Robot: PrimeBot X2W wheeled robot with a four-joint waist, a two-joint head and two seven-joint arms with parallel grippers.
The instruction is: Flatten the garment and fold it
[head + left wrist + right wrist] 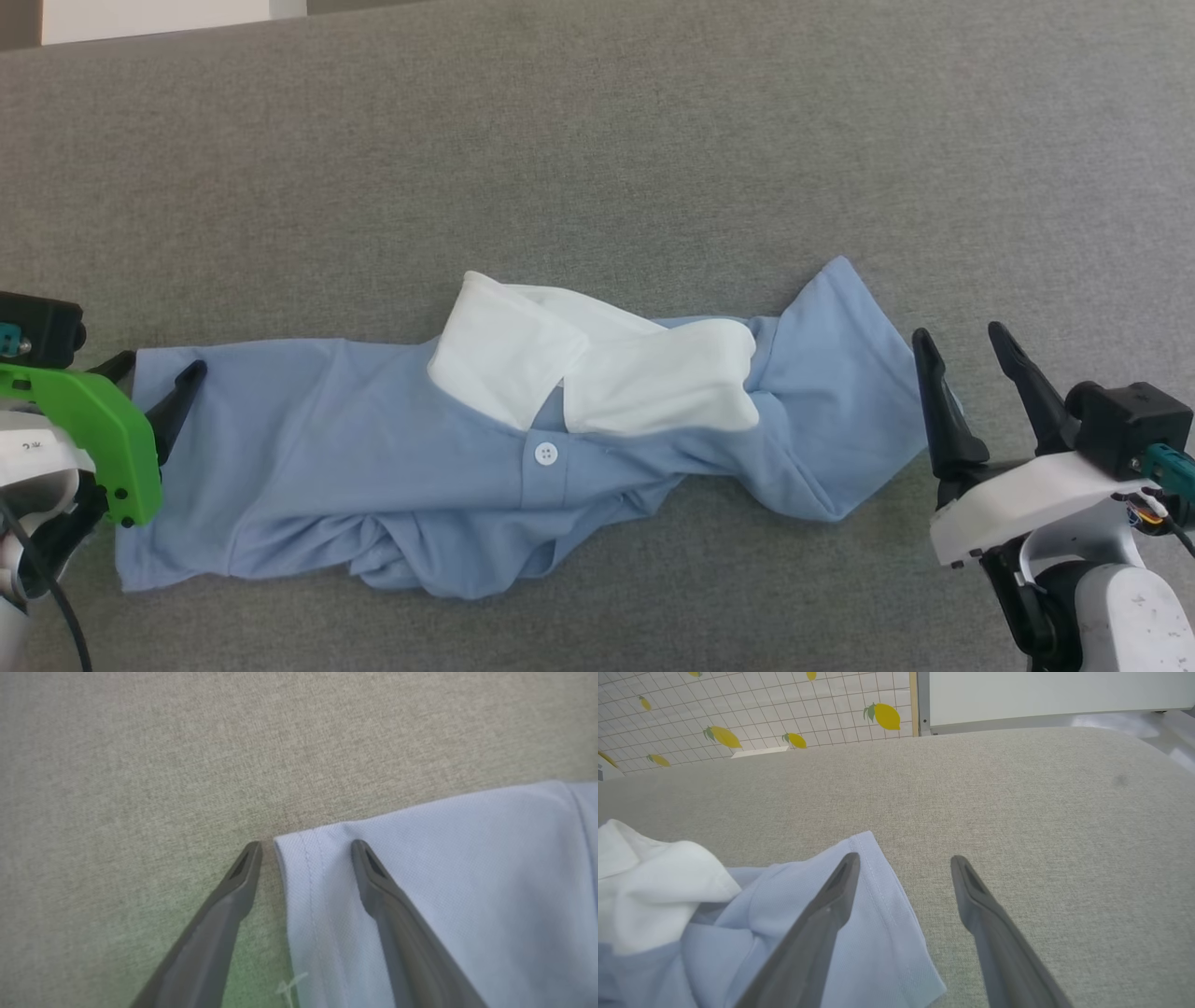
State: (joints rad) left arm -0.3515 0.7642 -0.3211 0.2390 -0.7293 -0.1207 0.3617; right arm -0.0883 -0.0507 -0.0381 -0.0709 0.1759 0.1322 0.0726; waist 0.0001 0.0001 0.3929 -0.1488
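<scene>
The garment (373,448) lies bunched across the grey worktop (597,140), light and limp. Both jaws gape wide and empty, straddling its end hems; I'd pinch those stitched corners.

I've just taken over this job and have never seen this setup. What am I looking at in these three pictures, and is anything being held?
It is a two-armed robot. The head picture looks down from above; the other two look along each arm's two dark fingers. A light blue shirt lies crumpled on a grey fabric surface, with its white collar and button facing up. The left fingers are open, astride a stitched edge of the shirt. The right fingers are open, one over the shirt's other end. Nothing is held.
</scene>
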